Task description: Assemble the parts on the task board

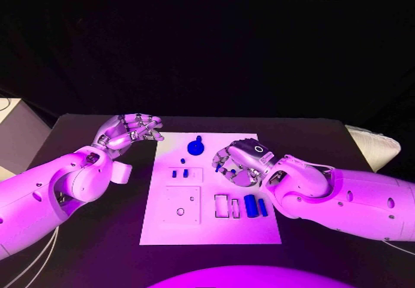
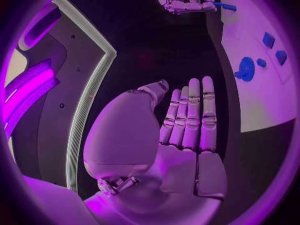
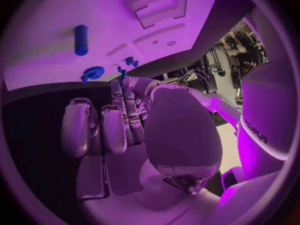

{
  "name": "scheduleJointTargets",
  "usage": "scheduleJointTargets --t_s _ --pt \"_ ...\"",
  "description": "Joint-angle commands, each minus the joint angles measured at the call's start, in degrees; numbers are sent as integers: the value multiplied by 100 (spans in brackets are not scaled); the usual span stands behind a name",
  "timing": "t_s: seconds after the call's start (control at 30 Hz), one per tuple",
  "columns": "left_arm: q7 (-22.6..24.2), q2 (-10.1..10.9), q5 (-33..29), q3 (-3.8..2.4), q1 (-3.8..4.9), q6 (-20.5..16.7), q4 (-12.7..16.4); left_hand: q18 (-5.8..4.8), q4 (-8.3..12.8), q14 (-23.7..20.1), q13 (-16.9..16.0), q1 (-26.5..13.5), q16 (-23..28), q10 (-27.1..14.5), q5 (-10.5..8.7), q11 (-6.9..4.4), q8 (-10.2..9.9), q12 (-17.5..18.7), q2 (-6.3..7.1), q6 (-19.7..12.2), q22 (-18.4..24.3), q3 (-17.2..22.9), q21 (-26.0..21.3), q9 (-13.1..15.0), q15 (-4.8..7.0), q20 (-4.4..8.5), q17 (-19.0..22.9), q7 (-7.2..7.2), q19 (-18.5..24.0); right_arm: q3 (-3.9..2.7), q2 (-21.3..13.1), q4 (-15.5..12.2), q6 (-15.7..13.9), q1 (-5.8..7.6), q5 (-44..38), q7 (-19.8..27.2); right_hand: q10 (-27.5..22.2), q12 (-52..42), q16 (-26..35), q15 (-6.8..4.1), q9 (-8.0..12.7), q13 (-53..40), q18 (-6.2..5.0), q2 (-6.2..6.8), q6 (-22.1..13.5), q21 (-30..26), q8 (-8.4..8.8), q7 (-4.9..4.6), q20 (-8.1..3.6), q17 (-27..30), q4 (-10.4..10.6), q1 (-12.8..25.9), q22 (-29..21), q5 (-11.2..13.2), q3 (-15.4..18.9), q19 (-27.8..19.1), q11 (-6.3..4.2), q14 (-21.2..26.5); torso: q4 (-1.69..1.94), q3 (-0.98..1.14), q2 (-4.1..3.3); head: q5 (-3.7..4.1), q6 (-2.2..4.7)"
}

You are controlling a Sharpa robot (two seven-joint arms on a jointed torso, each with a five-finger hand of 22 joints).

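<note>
The white task board [image 1: 211, 228] lies in the middle of the black table. My right hand [image 1: 243, 161] hovers over its far right part and pinches a small blue peg [image 2: 226, 6] at its fingertips [image 3: 125, 87]. On the board lie a round blue part with a stem [image 1: 196, 146], a tiny blue peg [image 1: 183, 161], two small blue blocks [image 1: 179, 174] and two blue cylinders [image 1: 255, 206]. My left hand [image 1: 129, 132] hangs beside the board's far left corner, off the board, its fingers [image 2: 190, 115] stretched out with nothing in them.
The board has raised white frames and slots [image 1: 226, 206] and a square plate with a hole [image 1: 182, 205]. A pale box [image 1: 17, 135] stands past the table's left edge and a white object [image 1: 376, 144] at its right edge.
</note>
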State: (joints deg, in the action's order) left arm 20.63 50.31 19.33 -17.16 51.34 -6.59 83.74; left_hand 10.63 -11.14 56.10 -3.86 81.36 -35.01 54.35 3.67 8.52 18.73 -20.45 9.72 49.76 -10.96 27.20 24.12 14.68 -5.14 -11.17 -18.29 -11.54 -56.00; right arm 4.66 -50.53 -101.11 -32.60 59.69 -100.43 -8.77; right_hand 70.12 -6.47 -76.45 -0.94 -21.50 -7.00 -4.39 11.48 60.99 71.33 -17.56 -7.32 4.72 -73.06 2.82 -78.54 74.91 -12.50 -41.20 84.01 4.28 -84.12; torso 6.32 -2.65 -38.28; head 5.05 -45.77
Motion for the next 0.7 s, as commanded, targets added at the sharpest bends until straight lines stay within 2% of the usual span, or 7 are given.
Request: scheduleJointTargets --t_s 0.03,0.17,0.27,0.5,0.53,0.63,0.7 --pt "77 -28 9 -5 -6 -44 7 -22 36 18 -5 38 36 -40 24 17 17 37 1 7 9 5 -31 -1 -23 10 -8 -21 -45 24 156 21 -46 -106 -145 79 110 9 14 -41 -6 1 69 -6 33 -37 -41 13 -51 4 -2 66 525 -17 -33 134 -86 -235 8 -2 -7 -121 -24" --pt "45 -30 -10 -5 -7 -123 52 -23 36 17 -6 33 40 -41 22 21 16 38 5 4 11 1 -35 -3 -26 9 -10 -28 -44 58 359 101 58 -261 -240 4 111 13 14 -41 -7 2 67 -7 31 -48 -40 13 -51 5 -7 65 519 -16 -37 132 -86 -234 17 -10 -13 -205 -45" --pt "-3 -8 22 -4 -8 -191 109 -24 35 17 -7 30 42 -40 23 23 16 38 2 3 12 1 -36 -3 -27 8 -12 -31 -44 72 471 152 92 -372 -269 -38 112 16 40 -41 -9 3 67 -7 29 -46 -40 12 -52 38 -11 67 521 -15 -41 132 -85 -228 2 -7 -17 -284 -51" --pt "-35 8 2 -3 -10 -215 191 -26 27 17 -9 11 47 -38 19 29 16 38 4 -2 16 -8 -42 -5 -32 6 -17 -41 -44 90 706 254 58 -546 -341 -160 113 21 45 -41 -11 5 63 -9 26 -65 -40 11 -52 44 -17 68 512 -15 -46 129 -85 -227 8 -1 -10 -377 -102" --pt "-39 8 -3 -3 -11 -213 197 -26 27 17 -9 11 47 -38 19 29 16 38 4 -2 16 -8 -42 -5 -32 6 -17 -41 -44 91 734 266 43 -566 -360 -187 113 21 45 -41 -11 5 63 -9 26 -65 -40 11 -52 44 -17 68 512 -15 -46 129 -85 -227 1 5 -12 -422 -117" --pt "-51 6 -12 -3 -11 -205 210 -26 27 17 -9 11 47 -38 19 29 16 38 4 -2 16 -8 -42 -5 -32 6 -17 -41 -44 93 807 312 15 -602 -408 -255 115 23 43 -42 -12 6 63 -10 25 -64 -40 11 -53 43 -22 67 512 -17 -50 129 -85 -227 12 4 -10 -465 -147" --pt "-55 4 -15 -3 -12 -203 216 -27 26 16 -10 7 50 -37 19 30 16 38 5 -3 17 -10 -44 -6 -34 5 -19 -41 -43 93 849 346 9 -617 -433 -287 115 23 43 -42 -12 6 63 -10 25 -64 -40 11 -53 43 -22 67 512 -17 -50 129 -85 -227 6 1 -13 -493 -156"
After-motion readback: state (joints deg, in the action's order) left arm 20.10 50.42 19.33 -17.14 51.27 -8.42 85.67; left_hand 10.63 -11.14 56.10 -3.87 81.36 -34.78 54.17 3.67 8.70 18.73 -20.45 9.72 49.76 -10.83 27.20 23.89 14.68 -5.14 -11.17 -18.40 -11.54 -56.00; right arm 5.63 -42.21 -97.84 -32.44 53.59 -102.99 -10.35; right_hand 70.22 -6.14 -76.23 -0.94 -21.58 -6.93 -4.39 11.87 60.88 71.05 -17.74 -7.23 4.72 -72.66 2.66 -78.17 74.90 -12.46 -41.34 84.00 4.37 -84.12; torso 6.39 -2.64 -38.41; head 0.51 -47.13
